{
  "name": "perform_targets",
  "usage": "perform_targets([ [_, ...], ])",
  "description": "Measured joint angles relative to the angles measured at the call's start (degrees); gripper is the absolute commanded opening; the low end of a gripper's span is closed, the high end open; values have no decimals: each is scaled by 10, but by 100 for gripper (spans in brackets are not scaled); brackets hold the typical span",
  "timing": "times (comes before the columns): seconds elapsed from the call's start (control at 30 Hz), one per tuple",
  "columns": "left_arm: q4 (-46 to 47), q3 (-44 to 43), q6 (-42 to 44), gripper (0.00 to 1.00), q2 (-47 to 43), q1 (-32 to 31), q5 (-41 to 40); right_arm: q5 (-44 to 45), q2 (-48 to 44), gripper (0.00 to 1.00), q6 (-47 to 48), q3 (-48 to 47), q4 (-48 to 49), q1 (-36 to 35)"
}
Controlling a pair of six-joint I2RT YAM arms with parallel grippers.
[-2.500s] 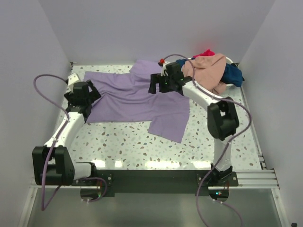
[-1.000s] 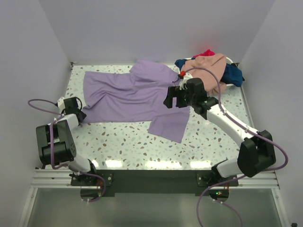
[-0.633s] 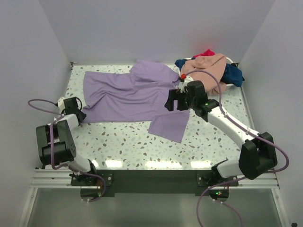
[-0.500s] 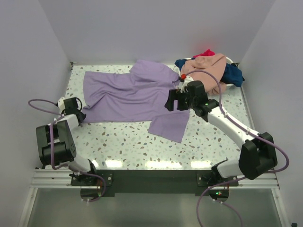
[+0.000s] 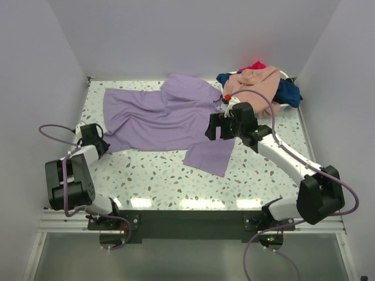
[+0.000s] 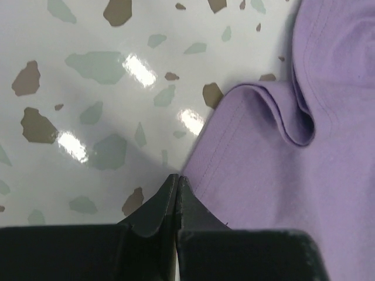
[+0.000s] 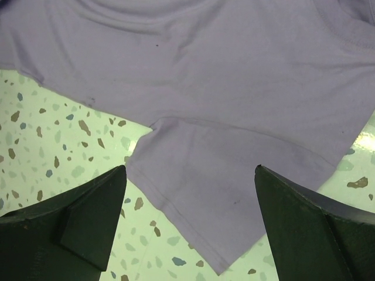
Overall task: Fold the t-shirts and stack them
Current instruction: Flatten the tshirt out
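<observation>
A lavender t-shirt (image 5: pixel 164 120) lies spread across the back of the speckled table, one sleeve (image 5: pixel 210 157) pointing toward the front. My left gripper (image 5: pixel 99 145) is low at its front-left corner. In the left wrist view that gripper (image 6: pixel 177 177) is shut, with the shirt's hem (image 6: pixel 222 140) running right into its tips. My right gripper (image 5: pixel 218 129) hovers open over the shirt's right side. In the right wrist view its wide jaws (image 7: pixel 188 170) frame the sleeve (image 7: pixel 222 199) below. Peach (image 5: pixel 258 82), navy (image 5: pixel 288 92) and red (image 5: pixel 255 65) t-shirts are piled at the back right.
A white basket (image 5: pixel 287 74) holds the pile in the back right corner. White walls close in the left, back and right sides of the table (image 5: pixel 164 181). The left arm's cable (image 5: pixel 53 130) loops beside the left wall.
My left gripper has shut at the shirt's front-left corner and shifted slightly forward. The right gripper has drifted a little to the right above the sleeve and stays open.
</observation>
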State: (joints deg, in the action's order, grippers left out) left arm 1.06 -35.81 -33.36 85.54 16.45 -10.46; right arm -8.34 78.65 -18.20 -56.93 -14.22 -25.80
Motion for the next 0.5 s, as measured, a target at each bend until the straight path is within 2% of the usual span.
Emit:
perform_targets([
  [0.27,-36,30,0,0,-72,-1,15,26,0,92,-3,49,-25,0],
  [0.5,-42,40,0,0,-93,-1,15,85,-12,90,-18,109,-90,-2],
])
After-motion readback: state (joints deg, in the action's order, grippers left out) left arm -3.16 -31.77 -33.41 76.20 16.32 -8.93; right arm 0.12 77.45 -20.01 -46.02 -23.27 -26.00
